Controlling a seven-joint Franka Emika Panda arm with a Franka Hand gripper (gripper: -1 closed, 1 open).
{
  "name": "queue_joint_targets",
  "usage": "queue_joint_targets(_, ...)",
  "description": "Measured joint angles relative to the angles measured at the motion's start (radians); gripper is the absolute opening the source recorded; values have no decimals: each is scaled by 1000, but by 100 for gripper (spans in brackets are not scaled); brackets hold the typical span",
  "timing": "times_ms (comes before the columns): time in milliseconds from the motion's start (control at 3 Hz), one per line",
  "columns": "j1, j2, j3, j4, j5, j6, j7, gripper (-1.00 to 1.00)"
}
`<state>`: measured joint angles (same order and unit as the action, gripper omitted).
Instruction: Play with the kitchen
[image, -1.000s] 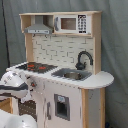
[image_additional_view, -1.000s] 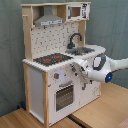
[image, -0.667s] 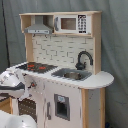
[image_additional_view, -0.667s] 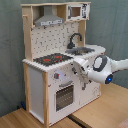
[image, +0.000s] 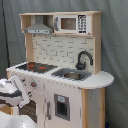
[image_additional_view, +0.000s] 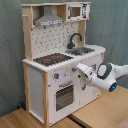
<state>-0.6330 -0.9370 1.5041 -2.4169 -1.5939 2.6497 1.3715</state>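
The kitchen (image: 65, 55) (image_additional_view: 50, 45) stands upright, white and light wood. It has a black faucet (image: 84, 59) over the sink (image: 74, 75), a red-ringed stovetop (image: 36, 66), a grey hood (image: 39, 27) and a small microwave (image: 72, 23). In the second exterior view my white arm reaches in from the right, and my gripper (image_additional_view: 78, 68) is just in front of the front panel just under the counter, right of the knobs (image_additional_view: 62, 76) and above the windowed oven door (image_additional_view: 64, 95). In the first exterior view my gripper (image: 24, 85) is at the lower left and hides part of the front.
The kitchen rests on a wooden surface (image_additional_view: 100, 112). A grey curtain (image_additional_view: 10, 50) hangs behind it. A rounded counter end (image: 102, 79) sticks out on the sink side. A white part of the robot (image: 12, 121) fills the first exterior view's bottom left corner.
My arm has shifted only slightly at the kitchen's front panel. Nothing on the kitchen has visibly opened, shut or moved.
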Motion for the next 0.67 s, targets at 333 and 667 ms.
queue_joint_targets(333,65,0,0,-42,9,-65,0,100)
queue_joint_targets(667,120,0,0,-79,26,-142,0,100)
